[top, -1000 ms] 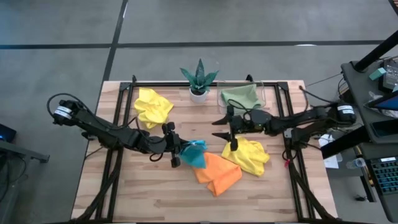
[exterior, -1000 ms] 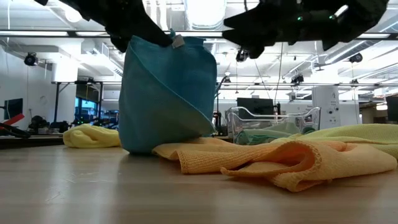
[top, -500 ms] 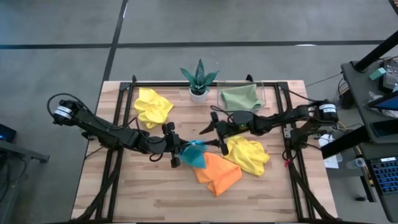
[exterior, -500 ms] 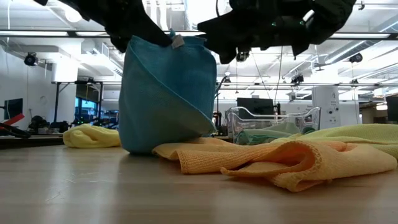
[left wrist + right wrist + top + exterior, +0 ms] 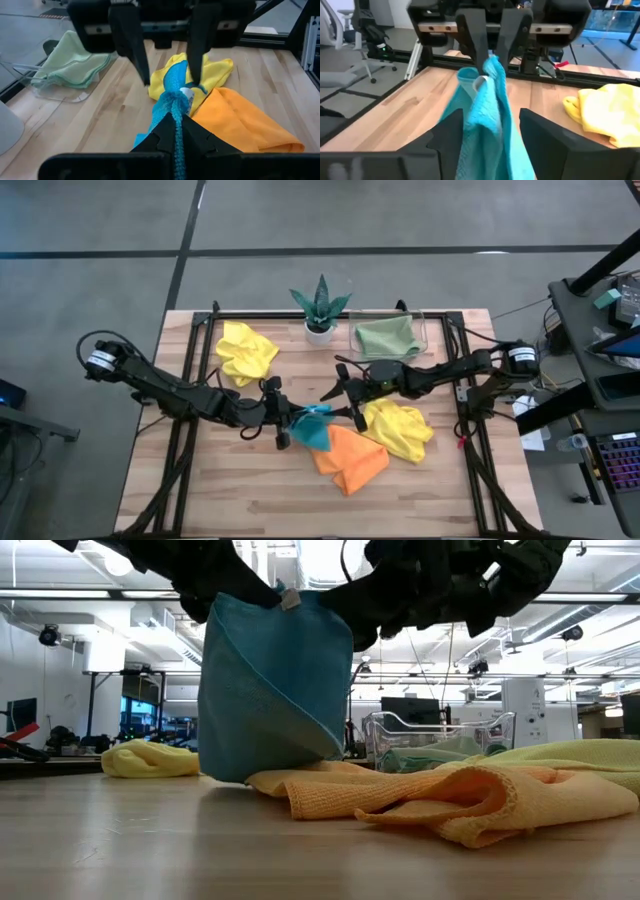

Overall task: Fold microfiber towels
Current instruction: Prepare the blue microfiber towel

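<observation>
A sky blue towel (image 5: 275, 690) hangs from my left gripper (image 5: 287, 420), which is shut on its top at mid-table. My right gripper (image 5: 340, 405) reaches in level from the table's right and is open. Its fingers (image 5: 131, 47) stand on either side of the blue towel's upper corner (image 5: 492, 70). An orange towel (image 5: 350, 458) lies crumpled beside the blue one, and a yellow towel (image 5: 402, 430) lies to its right. A second yellow towel (image 5: 245, 350) lies at the far left. A sage green towel (image 5: 385, 335) rests in the clear tray. My left gripper pinches the blue towel's bunched top (image 5: 173, 107) between its two fingers, coming nearly level from the table's left. The towel hangs below the fingers with its lower end (image 5: 250, 772) on the table. My right gripper: whether its fingers touch the towel, I cannot tell.
A spiky potted plant (image 5: 320, 308) stands at the far edge, with the clear tray (image 5: 432, 330) to its right. Bare wood (image 5: 230, 490) shows along the near side of the table. A black frame rail (image 5: 470, 430) runs along the right side.
My right gripper has gone toward the table's left, from above the yellow towel to the hanging blue towel, and its fingers now flank the towel's top. My left gripper has kept the towel held up in place.
</observation>
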`<state>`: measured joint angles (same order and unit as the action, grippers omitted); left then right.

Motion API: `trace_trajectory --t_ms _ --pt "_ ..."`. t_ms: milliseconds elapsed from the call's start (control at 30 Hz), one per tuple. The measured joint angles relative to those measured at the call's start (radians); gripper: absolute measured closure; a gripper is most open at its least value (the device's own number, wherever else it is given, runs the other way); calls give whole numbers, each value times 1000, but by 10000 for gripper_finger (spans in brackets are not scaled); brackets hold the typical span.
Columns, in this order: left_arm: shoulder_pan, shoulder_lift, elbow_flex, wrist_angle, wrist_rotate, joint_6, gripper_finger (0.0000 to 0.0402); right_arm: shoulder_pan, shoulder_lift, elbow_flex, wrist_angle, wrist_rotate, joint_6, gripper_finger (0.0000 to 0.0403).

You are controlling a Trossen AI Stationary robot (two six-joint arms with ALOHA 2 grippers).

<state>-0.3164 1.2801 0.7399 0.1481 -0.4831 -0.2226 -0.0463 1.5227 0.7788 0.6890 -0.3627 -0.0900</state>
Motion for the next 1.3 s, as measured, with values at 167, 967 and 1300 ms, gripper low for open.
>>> trace_trajectory --t_ms 167,967,1300 --pt "0 0 -3 1 0 -2 402 0 2 0 7 20 1 279" --pt "-1 -205 -11 -211 28 -7 265 0 -22 106 -238 156 -106 394" --pt "1 -199 -33 -145 -74 -6 258 0 -27 325 -546 249 -269 394"
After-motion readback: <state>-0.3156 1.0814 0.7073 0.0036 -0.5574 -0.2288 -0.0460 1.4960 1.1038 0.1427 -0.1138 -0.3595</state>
